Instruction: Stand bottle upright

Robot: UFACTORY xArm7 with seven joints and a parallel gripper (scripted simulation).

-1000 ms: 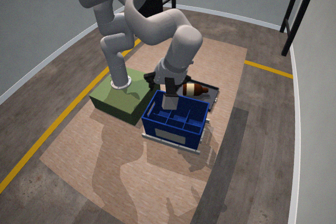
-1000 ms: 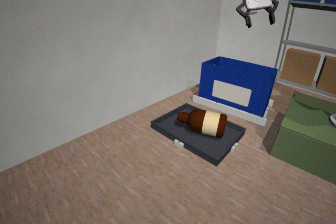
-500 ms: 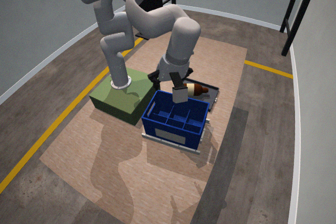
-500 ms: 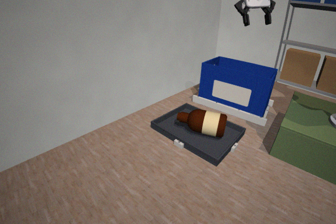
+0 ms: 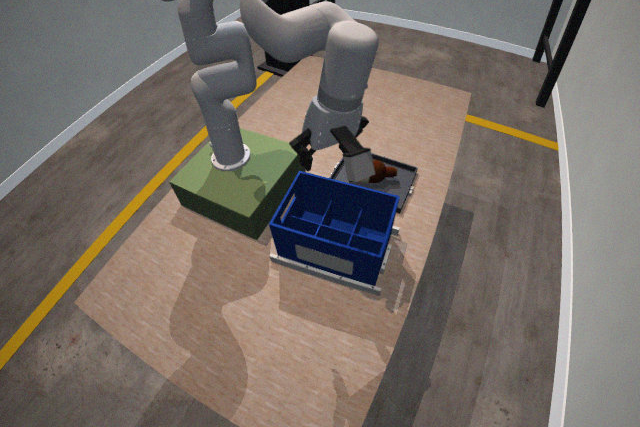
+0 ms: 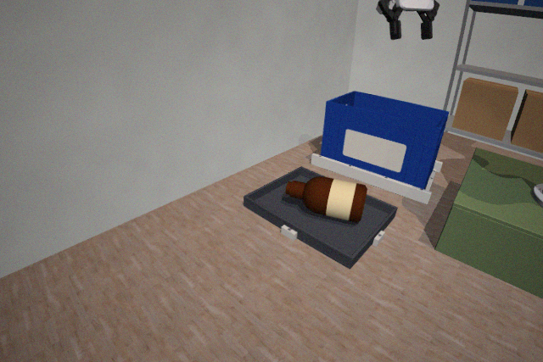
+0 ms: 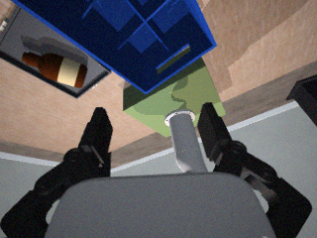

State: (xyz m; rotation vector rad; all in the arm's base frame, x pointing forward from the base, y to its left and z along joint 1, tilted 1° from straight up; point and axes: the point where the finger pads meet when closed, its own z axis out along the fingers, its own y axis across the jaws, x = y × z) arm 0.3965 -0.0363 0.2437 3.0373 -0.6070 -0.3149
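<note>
Hanging high above the blue crate (image 6: pixel 381 130) with fingers (image 6: pixel 394 29) spread wide and holding nothing, the gripper (image 6: pixel 408 35) was well apart from the bottle (image 6: pixel 327 197), which lay on its side in the tray (image 6: pixel 306 235), neck pointing away from the crate.

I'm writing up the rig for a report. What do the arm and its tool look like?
The arm is a chain of rounded, light grey tube segments on a round silver flange. The tool has a pale grey housing bearing a hexagon mark, with black linkages and black fingers. No cables show.
</note>
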